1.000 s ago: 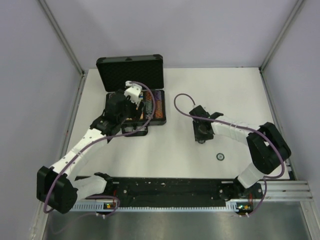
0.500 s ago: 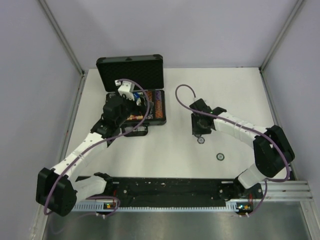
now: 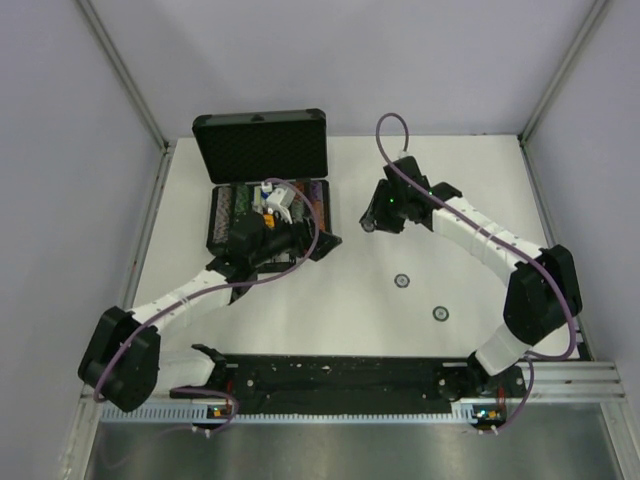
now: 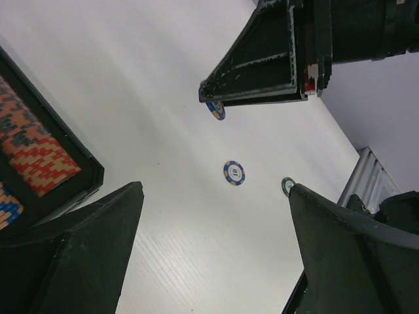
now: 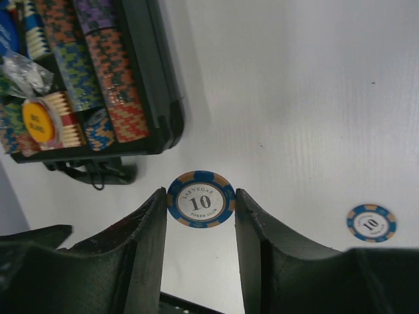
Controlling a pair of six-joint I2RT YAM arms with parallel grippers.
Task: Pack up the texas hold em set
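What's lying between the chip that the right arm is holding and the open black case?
Nothing but bare white table. The right wrist view shows an empty strip between the blue 10 chip and the black case.

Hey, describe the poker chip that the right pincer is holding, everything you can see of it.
The chip is a round disc with a blue rim broken by tan blocks and a white centre printed LAS VEGAS, 10, POKER CLUB. It looks like plastic or clay. The right pincer grips it by opposite edges, its face toward the wrist camera, above the white table, near the open case.
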